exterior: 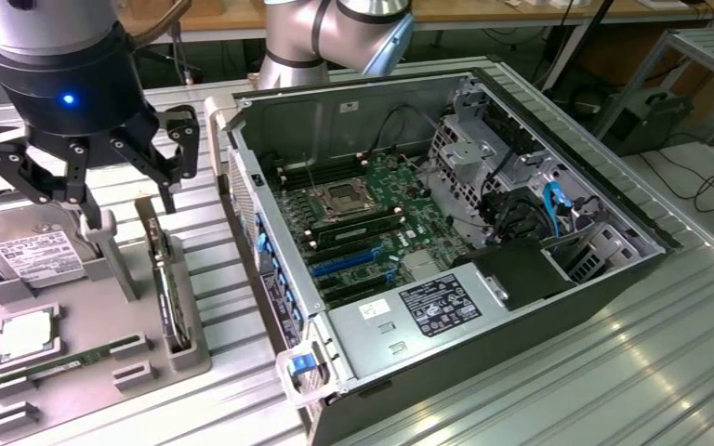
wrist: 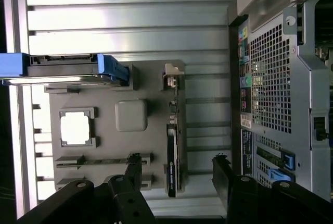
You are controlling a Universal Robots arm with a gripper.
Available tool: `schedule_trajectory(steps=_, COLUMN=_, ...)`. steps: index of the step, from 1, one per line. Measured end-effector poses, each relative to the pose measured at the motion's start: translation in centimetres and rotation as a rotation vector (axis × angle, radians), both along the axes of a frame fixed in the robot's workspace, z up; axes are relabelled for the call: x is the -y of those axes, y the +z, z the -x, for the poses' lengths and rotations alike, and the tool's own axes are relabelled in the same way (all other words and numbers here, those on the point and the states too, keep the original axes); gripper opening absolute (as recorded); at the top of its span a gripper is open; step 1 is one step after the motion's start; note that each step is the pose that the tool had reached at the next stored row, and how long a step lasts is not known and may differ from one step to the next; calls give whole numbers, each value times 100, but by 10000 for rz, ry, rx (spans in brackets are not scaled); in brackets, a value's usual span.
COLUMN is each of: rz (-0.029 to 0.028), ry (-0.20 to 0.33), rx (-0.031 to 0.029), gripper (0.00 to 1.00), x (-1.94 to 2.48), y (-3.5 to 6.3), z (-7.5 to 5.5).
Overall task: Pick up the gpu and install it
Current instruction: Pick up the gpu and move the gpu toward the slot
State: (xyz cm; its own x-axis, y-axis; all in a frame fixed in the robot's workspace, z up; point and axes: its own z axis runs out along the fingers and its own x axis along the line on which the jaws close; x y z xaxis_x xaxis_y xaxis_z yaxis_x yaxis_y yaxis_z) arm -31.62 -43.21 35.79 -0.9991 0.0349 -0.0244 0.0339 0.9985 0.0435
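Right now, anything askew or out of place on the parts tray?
Nothing stands out. The gpu stands on edge in its slot on the grey tray; hard drive, CPU and RAM stick sit in their holders; the hand hangs open above the tray.

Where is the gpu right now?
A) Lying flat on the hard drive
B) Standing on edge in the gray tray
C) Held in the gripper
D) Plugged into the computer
B: the gpu stands edge-on in a slot of the gray tray, while the open gripper hovers over it, holding nothing.
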Motion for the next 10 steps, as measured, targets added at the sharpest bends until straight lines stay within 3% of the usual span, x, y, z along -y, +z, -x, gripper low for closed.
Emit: schedule_trajectory(steps=10, rz=0, ry=0, rx=0, gripper=66, x=0, y=-46, z=0)
